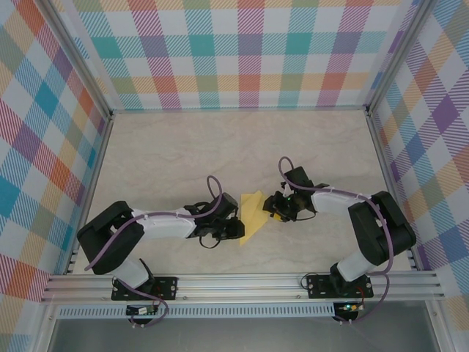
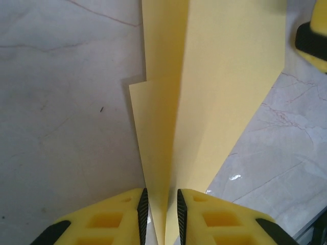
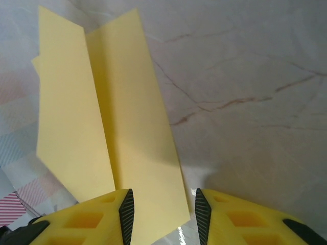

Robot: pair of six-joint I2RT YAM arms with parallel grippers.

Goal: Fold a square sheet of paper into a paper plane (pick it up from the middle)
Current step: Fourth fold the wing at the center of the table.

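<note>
The paper plane (image 1: 251, 214) is a narrow pointed shape of yellow paper with a centre crease, lying on the marble table between my two grippers. My left gripper (image 1: 233, 227) is at its near left end. In the left wrist view the plane's (image 2: 225, 76) folded keel runs down between the fingertips of the left gripper (image 2: 160, 212), whose jaws stand slightly apart around it. My right gripper (image 1: 275, 207) is at the plane's right side. In the right wrist view one wing of the plane (image 3: 127, 127) lies between the open jaws of the right gripper (image 3: 161, 212), with a clear gap on the right.
The marble tabletop (image 1: 183, 154) is walled by checked panels on three sides, with an aluminium rail (image 1: 242, 284) along the near edge. A right fingertip (image 2: 311, 43) shows at the upper right of the left wrist view.
</note>
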